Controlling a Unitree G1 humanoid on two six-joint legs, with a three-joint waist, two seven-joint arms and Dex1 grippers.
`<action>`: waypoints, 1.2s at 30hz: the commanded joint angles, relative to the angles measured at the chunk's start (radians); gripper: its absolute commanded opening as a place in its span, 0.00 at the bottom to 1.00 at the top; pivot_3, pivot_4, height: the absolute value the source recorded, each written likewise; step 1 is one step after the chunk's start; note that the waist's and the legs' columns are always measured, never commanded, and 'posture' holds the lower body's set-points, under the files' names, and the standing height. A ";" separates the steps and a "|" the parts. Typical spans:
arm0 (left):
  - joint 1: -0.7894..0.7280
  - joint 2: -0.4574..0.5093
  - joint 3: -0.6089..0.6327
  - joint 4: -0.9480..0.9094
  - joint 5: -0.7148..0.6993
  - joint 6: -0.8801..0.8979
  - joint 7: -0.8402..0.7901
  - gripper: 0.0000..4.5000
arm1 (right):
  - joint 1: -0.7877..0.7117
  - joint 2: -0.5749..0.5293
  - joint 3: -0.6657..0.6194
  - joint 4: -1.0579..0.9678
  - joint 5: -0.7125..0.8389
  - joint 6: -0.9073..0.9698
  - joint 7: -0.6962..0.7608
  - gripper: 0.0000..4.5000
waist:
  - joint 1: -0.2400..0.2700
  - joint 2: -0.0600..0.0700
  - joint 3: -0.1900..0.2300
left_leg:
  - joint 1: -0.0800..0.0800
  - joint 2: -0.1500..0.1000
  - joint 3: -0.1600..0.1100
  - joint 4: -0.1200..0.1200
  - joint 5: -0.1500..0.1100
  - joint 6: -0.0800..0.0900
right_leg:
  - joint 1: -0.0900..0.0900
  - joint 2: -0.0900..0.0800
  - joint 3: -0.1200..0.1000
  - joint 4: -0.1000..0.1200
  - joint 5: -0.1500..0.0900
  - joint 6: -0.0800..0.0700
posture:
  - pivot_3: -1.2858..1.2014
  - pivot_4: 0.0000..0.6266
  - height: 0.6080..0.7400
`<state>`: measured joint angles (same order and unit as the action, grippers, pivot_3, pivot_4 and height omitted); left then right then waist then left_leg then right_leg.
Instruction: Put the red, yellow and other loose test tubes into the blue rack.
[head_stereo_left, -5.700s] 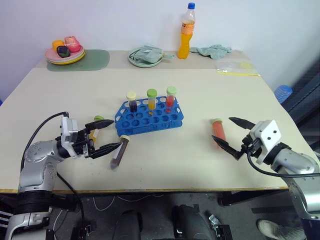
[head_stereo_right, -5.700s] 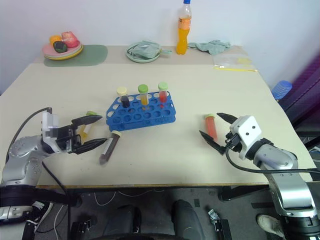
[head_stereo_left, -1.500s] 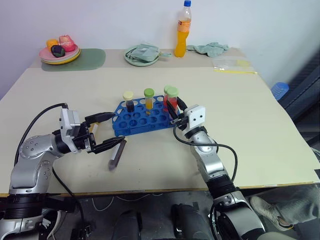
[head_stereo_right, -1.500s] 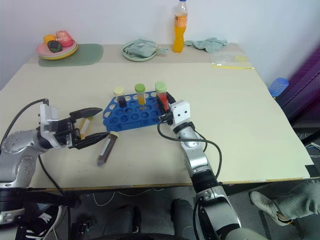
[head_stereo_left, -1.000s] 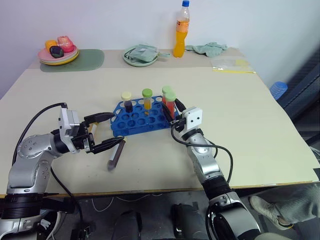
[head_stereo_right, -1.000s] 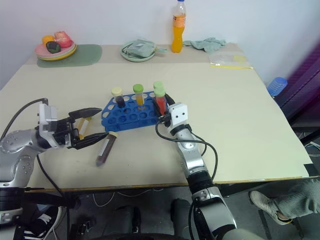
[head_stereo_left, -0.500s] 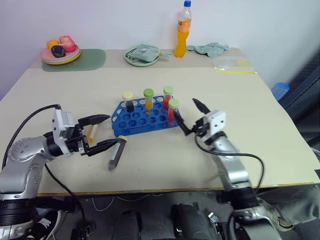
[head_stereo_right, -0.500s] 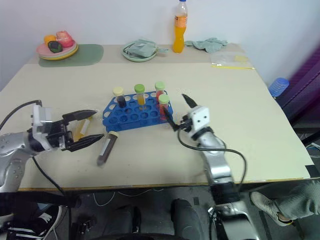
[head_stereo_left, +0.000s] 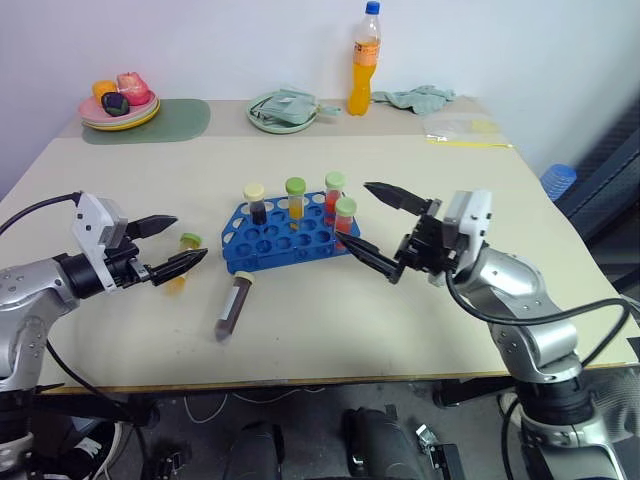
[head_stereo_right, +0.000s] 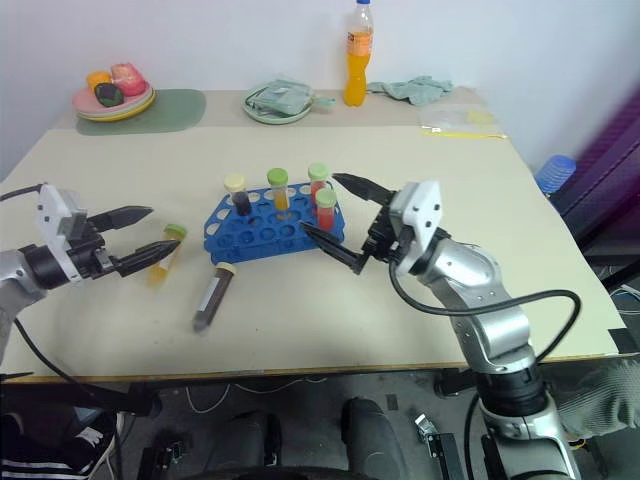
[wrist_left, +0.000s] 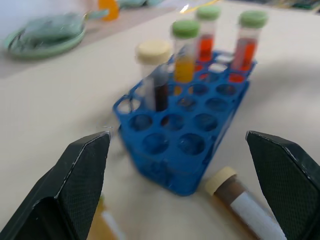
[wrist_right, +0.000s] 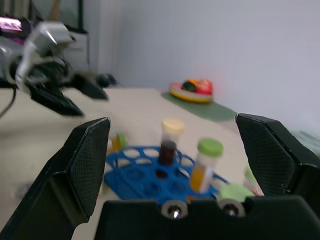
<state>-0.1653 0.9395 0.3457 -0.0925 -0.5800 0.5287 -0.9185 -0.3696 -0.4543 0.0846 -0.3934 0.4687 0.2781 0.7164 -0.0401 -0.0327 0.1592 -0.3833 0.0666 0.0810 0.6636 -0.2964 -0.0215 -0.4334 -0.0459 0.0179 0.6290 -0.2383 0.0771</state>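
My left tool (head_stereo_left: 170, 246) is spread, empty; yellow tube (head_stereo_left: 181, 264) just below it could roll off-grip; right tool (head_stereo_left: 377, 228) is spread too.

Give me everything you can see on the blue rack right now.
The blue rack is bright blue plastic, rectangular, with a grid of round holes, flat on the table, slightly skewed. Four capped tubes stand upright in it: a dark one with a cream cap, a yellow one and two red ones with green caps. Most holes are empty. Neither gripper touches it; the open right gripper hangs just beside its right end.
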 joint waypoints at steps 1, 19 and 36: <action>-0.029 0.126 -0.006 0.055 0.063 0.102 0.007 1.00 | 0.019 -0.053 0.021 -0.049 0.000 0.002 0.082 0.98 | 0.001 0.000 0.000 | 0.000 0.000 0.000 0.000 0.000 0.000 | 0.000 0.000 0.000 0.000 0.000 0.000 | 0.52 0.24 1.00; -0.765 0.074 -0.505 0.726 0.307 0.478 -0.184 1.00 | 0.067 0.018 0.076 -0.041 -0.109 -0.088 0.052 0.98 | 0.030 -0.003 -0.001 | -0.003 -0.002 0.001 0.003 0.000 0.000 | -0.001 0.000 0.000 0.000 0.000 0.000 | 0.52 0.24 1.00; -0.944 -0.101 -0.689 1.018 0.507 0.470 -0.307 1.00 | 0.098 0.063 0.096 -0.065 -0.139 -0.075 -0.010 0.98 | 0.030 -0.004 -0.002 | -0.004 -0.002 0.000 0.004 0.000 0.000 | -0.002 0.000 0.000 0.001 0.000 0.000 | 0.52 0.24 1.00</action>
<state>-1.0819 0.8403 -0.3466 0.9042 -0.0960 1.0250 -1.2263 -0.2729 -0.3988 0.1850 -0.4105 0.3279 0.2099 0.7150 -0.0106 -0.0371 0.1576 -0.3876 0.0649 0.0810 0.6671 -0.2962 -0.0214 -0.4352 -0.0461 0.0180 0.6296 -0.2384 0.0773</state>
